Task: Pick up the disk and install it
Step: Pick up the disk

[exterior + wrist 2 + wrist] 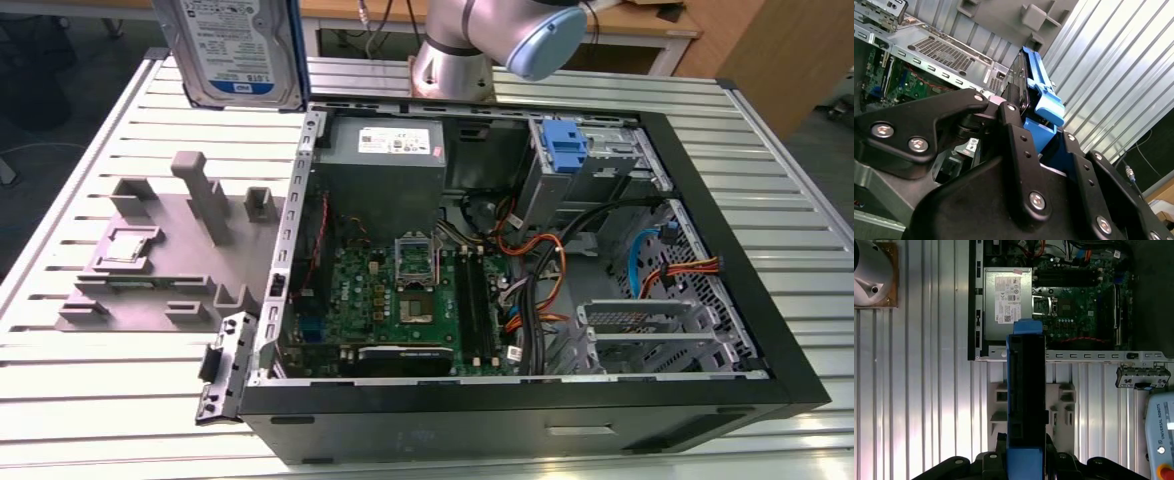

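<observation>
The disk, silver-grey with a white-and-blue label, hangs upright in the air above the table's far edge, just beyond the open case's corner at the exterior view's left. In the first wrist view the disk stands edge-on with blue rails, over the grey fixture and the case's edge. My gripper is shut on its near end. In the second wrist view the black fingers clamp the disk at its blue rail, gripper around it.
The open computer case lies on the slatted metal table, with a motherboard, a grey power-supply box, an upright blue bracket and loose cables. A grey fixture sits at the exterior view's left. The arm's base stands behind.
</observation>
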Available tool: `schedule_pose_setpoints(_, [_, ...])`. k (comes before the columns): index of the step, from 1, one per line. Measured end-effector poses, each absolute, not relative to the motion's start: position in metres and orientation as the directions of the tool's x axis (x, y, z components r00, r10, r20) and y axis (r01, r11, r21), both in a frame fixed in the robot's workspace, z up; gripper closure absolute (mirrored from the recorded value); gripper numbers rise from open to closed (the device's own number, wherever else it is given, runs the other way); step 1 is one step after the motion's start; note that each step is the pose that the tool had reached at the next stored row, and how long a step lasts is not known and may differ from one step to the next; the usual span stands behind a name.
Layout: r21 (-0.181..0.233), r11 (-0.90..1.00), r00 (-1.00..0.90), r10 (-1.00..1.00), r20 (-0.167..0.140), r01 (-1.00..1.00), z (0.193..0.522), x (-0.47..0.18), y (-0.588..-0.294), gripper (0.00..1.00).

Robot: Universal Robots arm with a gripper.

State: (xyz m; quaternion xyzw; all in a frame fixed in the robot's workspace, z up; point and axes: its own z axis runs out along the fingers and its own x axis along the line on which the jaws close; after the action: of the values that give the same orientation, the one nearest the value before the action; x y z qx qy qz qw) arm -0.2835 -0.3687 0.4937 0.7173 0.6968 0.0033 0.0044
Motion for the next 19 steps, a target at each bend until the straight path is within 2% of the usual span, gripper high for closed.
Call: schedule_pose_setpoints(19, [0.011,-0.029,0.029,1.000,-0.002,1.000,0.4938,-0.2754,-0.3687,0.63])
